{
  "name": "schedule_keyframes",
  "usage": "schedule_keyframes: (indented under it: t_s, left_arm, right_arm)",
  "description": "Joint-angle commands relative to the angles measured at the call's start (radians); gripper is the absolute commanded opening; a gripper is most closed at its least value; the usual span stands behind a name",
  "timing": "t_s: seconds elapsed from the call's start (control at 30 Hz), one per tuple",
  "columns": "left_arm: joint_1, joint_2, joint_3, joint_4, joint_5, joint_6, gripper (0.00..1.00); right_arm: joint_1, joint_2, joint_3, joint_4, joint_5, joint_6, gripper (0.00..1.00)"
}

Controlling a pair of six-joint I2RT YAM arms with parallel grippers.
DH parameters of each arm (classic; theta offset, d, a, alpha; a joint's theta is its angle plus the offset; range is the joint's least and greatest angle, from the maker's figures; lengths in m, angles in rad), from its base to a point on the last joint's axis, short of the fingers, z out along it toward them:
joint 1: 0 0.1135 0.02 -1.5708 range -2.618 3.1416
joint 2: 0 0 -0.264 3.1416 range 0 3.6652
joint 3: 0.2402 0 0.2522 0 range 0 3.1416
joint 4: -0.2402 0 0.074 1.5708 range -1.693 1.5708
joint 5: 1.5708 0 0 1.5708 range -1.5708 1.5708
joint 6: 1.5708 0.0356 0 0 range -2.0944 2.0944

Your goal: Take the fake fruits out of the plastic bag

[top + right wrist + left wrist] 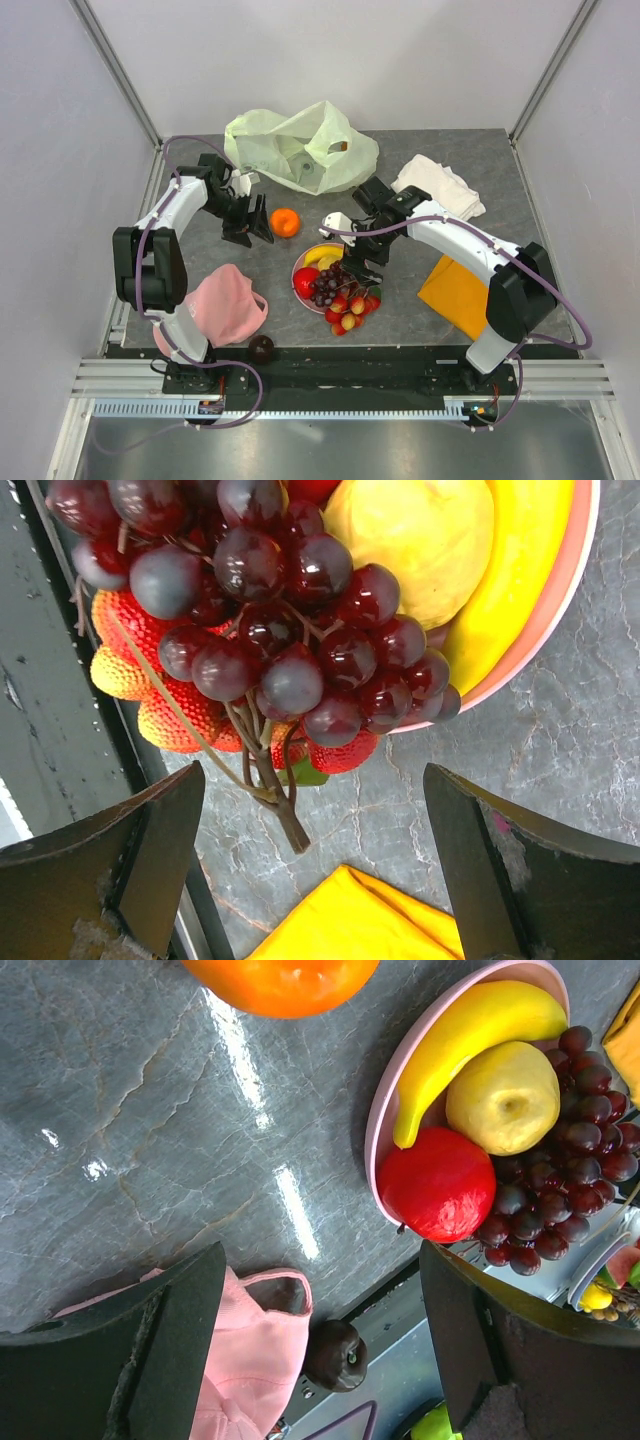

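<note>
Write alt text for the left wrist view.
A pink plate holds a banana, yellow fruit, red apple and purple grapes. An orange lies apart on the grey table; the open left gripper frames a dark plum.

Grey marbled tabletop (300,310), plain white walls (330,60)

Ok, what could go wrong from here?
The orange lies loose beside the open left gripper; a nudge could roll it away.
The pink plate is piled, grape bunch and berry cluster spilling past its rim; the right gripper above could drag them off.
The plum sits near the table edge and might roll off.
</note>
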Motion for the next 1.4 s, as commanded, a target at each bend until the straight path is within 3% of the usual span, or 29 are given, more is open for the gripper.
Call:
schedule_keyframes:
  t_s: [0.0,0.17,0.27,0.3,0.4,0.53,0.73,0.93,1.2,1.37]
  left_arm:
    - [-0.001,0.011,0.020,0.017,-0.001,-0.029,0.84]
    - [-0.002,0.009,0.018,0.018,0.002,-0.024,0.84]
    - [-0.002,0.006,0.018,0.018,0.002,-0.023,0.84]
    - [-0.002,0.008,0.018,0.018,0.004,-0.023,0.84]
    - [-0.002,0.011,0.021,0.018,0.007,-0.023,0.84]
    - [-0.001,0.018,0.034,0.018,0.014,-0.023,0.84]
    - [-0.002,0.040,0.058,0.015,0.022,-0.024,0.83]
    - [-0.002,0.051,0.077,0.012,0.027,-0.024,0.83]
    - [-0.002,0.048,0.075,0.009,0.036,-0.024,0.83]
    - [-0.002,0.048,0.067,0.007,0.036,-0.023,0.83]
  right_arm:
    - [0.005,0.014,-0.016,0.021,0.024,-0.025,0.98]
    - [0.006,0.045,0.001,0.003,0.031,-0.032,0.93]
    - [0.006,0.057,0.021,-0.031,0.023,-0.043,0.75]
    - [0.008,0.062,0.036,-0.043,0.017,-0.057,0.62]
    - [0.009,0.066,0.076,-0.110,-0.002,-0.100,0.34]
    - [0.009,0.070,0.165,-0.315,-0.028,-0.218,0.12]
    - [0.009,-0.028,0.265,-0.450,-0.025,-0.332,0.07]
    - [0.020,-0.099,0.309,-0.451,0.029,-0.368,0.05]
    - [0.016,-0.165,0.220,-0.451,0.228,-0.474,0.00]
    - [-0.020,-0.168,0.274,-0.450,0.236,-0.483,0.00]
